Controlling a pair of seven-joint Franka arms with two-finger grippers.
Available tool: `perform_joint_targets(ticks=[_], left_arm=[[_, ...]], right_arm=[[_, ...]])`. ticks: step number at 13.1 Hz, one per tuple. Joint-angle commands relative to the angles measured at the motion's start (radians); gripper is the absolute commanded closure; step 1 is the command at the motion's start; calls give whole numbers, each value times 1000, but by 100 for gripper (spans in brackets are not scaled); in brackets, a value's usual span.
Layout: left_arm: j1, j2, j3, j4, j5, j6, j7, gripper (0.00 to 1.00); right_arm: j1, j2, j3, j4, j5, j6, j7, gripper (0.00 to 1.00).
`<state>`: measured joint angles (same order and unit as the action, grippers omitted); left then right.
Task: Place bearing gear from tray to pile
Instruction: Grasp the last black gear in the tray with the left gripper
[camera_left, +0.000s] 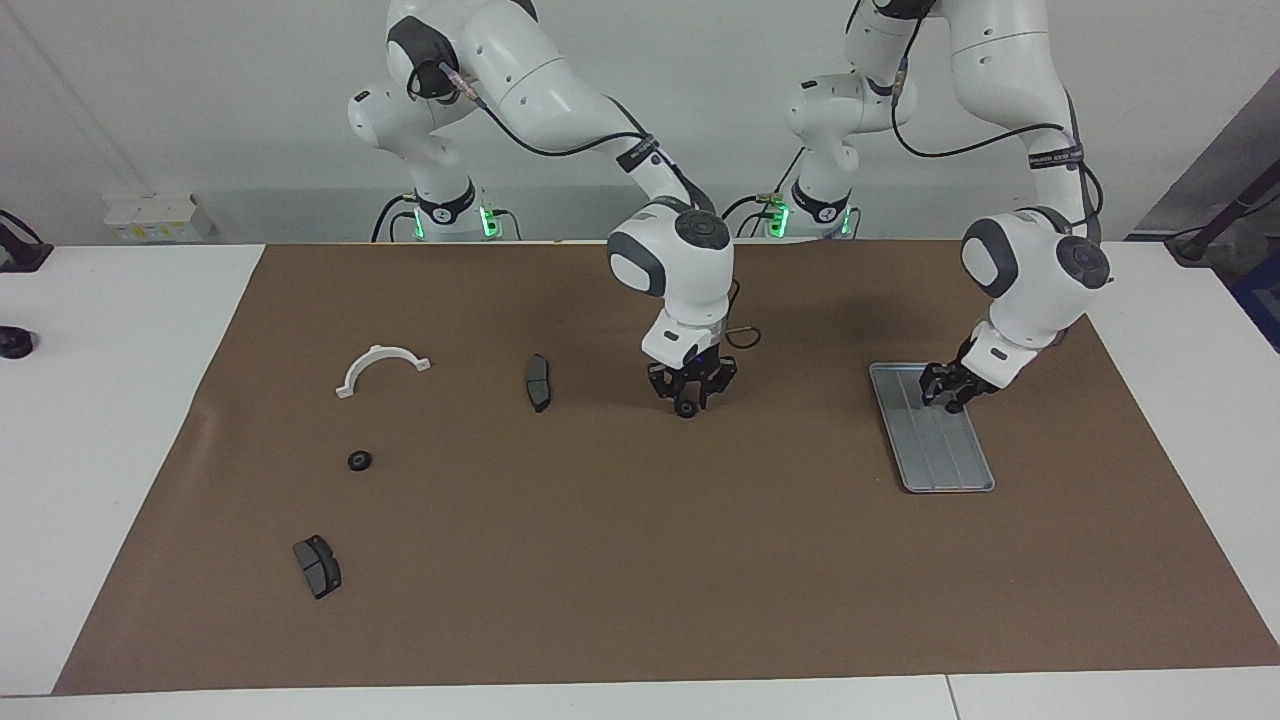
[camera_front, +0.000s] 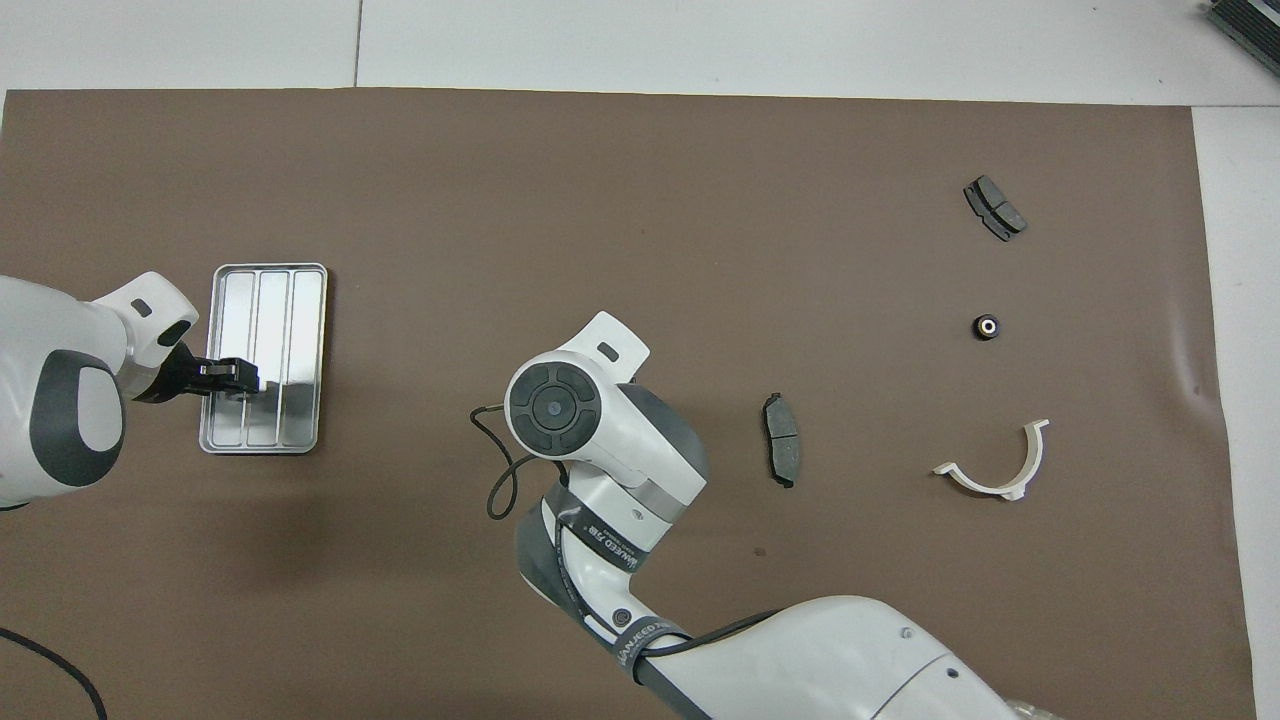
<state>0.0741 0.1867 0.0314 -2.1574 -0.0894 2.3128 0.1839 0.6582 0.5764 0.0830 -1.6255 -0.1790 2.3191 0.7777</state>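
Note:
A small black bearing gear (camera_left: 686, 409) lies on the brown mat mid-table, and my right gripper (camera_left: 686, 401) is down on it with its fingertips drawn in against it. In the overhead view that arm's own wrist hides the gripper and gear. My left gripper (camera_left: 948, 399) (camera_front: 248, 378) sits low over the end of the silver tray (camera_left: 945, 462) (camera_front: 272, 290) nearer the robots, with another dark gear (camera_left: 955, 406) at its tip. The pile lies toward the right arm's end: a white half-ring bracket (camera_left: 382, 366) (camera_front: 995, 472), two brake pads (camera_left: 538, 382) (camera_left: 317, 566) and a gear (camera_left: 359, 460) (camera_front: 987, 326).
The brown mat (camera_left: 600, 560) covers most of the white table. A thin cable loop (camera_front: 505, 470) hangs beside the right arm's wrist. A small white box stands behind the table's edge, well off to the side of the right arm's base.

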Motion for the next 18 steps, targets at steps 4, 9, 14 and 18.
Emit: perform_joint_targets(ticks=[4, 9, 14, 18], left_arm=[[-48, -16, -13, -33, 5, 53, -133, 38], [-45, -6, -13, 16, 5, 22, -138, 38], [-8, -6, -10, 28, 5, 8, -126, 37], [-4, -7, -8, 8, 5, 23, -120, 40]], right_arm=[[-5, 2, -3, -59, -42, 100, 42, 51], [-17, 3, -6, -33, -82, 103, 43, 51], [-19, 6, -5, -43, -83, 124, 46, 52], [-15, 7, -3, -43, -76, 109, 48, 56]])
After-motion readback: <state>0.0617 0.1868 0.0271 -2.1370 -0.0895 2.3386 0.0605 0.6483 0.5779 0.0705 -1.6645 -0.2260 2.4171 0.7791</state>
